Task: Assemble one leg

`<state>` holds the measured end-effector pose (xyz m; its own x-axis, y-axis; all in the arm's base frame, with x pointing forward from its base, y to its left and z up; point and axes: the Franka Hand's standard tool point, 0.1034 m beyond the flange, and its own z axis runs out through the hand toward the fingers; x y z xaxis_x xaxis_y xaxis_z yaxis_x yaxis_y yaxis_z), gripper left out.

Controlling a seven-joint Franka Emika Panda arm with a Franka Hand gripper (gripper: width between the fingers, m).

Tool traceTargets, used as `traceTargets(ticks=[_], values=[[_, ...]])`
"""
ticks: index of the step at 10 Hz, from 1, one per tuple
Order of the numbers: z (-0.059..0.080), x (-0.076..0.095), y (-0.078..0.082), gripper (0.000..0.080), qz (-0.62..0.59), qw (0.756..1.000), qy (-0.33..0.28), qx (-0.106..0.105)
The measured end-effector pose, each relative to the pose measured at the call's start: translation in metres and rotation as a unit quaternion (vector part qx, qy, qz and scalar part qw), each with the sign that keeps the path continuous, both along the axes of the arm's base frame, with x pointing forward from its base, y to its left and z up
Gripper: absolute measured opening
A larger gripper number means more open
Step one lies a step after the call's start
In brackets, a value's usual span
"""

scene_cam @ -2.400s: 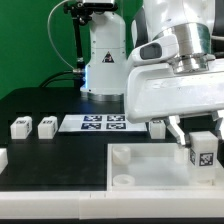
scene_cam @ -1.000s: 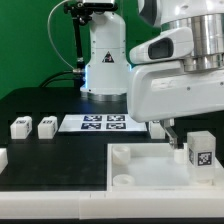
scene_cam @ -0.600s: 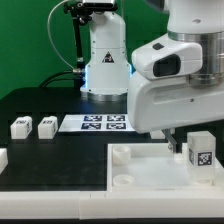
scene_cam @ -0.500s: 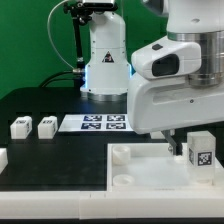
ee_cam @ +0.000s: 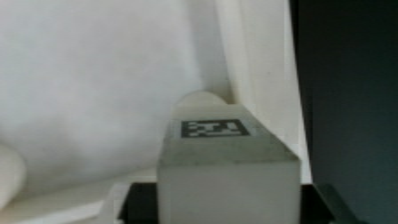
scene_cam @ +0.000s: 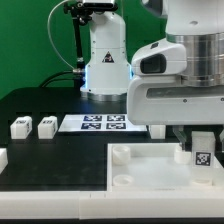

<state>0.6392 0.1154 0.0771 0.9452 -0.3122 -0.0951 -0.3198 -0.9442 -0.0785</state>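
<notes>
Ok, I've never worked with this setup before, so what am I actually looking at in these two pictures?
The big white machine is a robot arm with two jaws at its tip. One picture comes from a camera standing off the arm. The other comes from a camera on its wrist, looking along the jaws. On the black table lie a white tray-like tabletop, a flat marker board and three loose legs. The jaws stand on either side of one tagged leg, which is upright at a corner of the tabletop, and they seem closed on it.
</notes>
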Motion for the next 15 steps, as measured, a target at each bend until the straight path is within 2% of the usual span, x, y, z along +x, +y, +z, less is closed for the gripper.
traceTargets(ticks=[2,3,4,6,7,8,9,10,11,12,15], values=[[-0.001,0.001,-0.001,0.0295,-0.163,0.987,0.006,-0.010],[-0.002,0.003,-0.005,0.0295,-0.253,0.967,0.004,0.003],[-0.003,0.001,-0.009,0.0295,-0.354,0.935,-0.002,0.025],[-0.003,-0.002,-0.006,0.0295,-0.469,0.882,0.014,0.035],[-0.003,-0.002,-0.004,0.0295,-0.531,0.846,0.028,0.039],[-0.003,-0.002,-0.004,0.0295,-0.545,0.837,0.032,0.039],[-0.003,-0.002,-0.003,0.0295,-0.539,0.841,0.031,0.039],[-0.002,-0.001,-0.002,0.0455,-0.502,0.864,0.023,0.038],[0.001,0.003,0.005,0.0619,-0.423,0.905,0.007,0.044],[0.000,0.003,0.006,0.0619,-0.345,0.938,-0.007,0.046],[-0.001,0.003,0.005,0.0647,-0.193,0.980,-0.034,0.048]])
